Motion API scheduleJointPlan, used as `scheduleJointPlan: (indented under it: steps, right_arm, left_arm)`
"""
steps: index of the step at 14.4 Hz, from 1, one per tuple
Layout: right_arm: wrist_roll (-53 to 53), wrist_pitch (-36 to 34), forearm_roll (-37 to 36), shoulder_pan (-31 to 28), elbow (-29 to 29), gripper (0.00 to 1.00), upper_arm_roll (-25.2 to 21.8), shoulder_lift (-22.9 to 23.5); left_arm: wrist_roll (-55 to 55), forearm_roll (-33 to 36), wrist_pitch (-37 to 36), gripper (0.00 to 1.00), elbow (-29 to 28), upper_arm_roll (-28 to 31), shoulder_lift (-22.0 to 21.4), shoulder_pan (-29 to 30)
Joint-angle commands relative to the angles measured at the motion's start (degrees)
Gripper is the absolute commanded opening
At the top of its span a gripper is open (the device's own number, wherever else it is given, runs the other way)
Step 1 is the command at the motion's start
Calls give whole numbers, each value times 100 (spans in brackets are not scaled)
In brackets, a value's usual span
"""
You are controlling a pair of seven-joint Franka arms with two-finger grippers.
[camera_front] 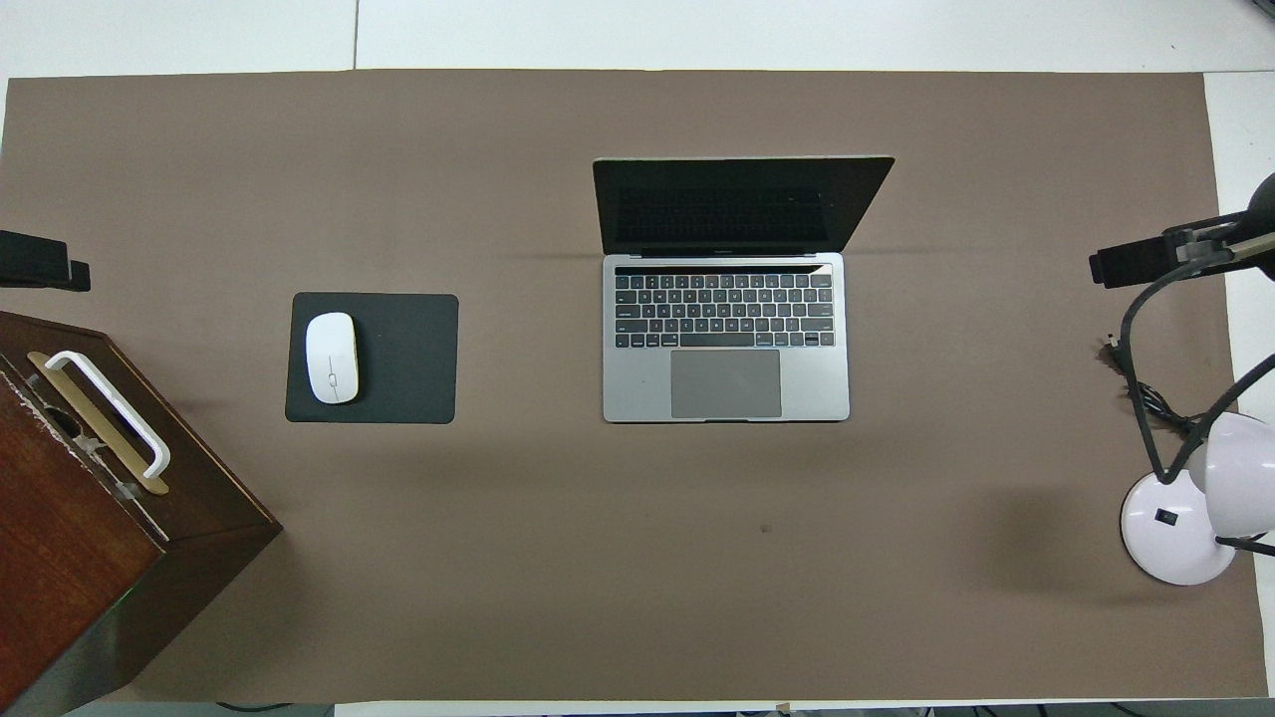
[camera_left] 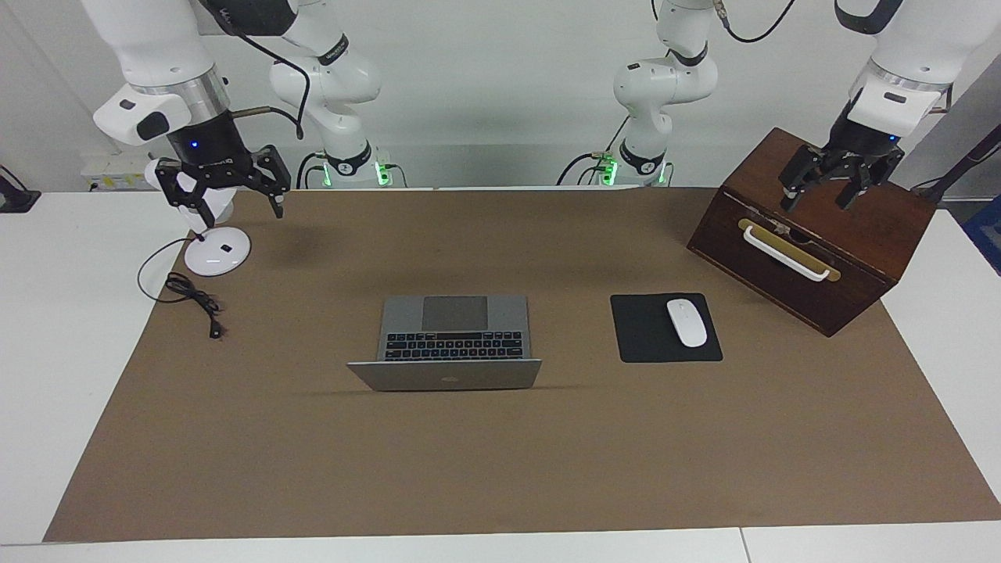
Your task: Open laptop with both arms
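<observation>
Item: laptop (camera_left: 453, 340), mid-mat, lid already raised, keyboard showing; I judge the opening done. Left gripper (camera_left: 829, 188) over wooden box (camera_left: 813, 258), fingers spread, empty. Right gripper (camera_left: 227, 184) over desk lamp (camera_left: 215, 250), spread, empty. Mouse (camera_left: 687, 322) on pad (camera_left: 637, 344) beside the laptop; nothing obstructs.

We see a white bench (camera_left: 47, 375) filling most of the frame, its middle covered by a large brown mat (camera_left: 500, 453) that runs nearly to the lower edge. Along the bottom, a seam splits the bench top into panels. Across the top of the frame stands a plain pale wall (camera_left: 500, 86), evenly lit, with soft shadows on the mat. At the upper left, a power strip (camera_left: 113, 176) sits against the wall.
</observation>
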Motion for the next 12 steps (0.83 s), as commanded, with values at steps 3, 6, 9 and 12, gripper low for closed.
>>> scheduleJointPlan:
  steps: [3,6,9,12]
  right_arm:
    - [-158,59,-133,-79,-280,100,57,-150]
    - [-157,23,-133,-97,-245,100,57,-106]
    - [-123,-292,-116,-105,-210,100,57,-115]
    - [53,-328,-116,-263,-210,100,48,-124]
  left_arm:
    - [3,121,-216,100,-55,-19,-16,-31]
    - [3,121,-225,100,-55,-11,-16,-32]
    - [3,121,-216,100,-64,-19,-16,-14]
    - [12,121,-225,100,-64,-19,-16,-14]
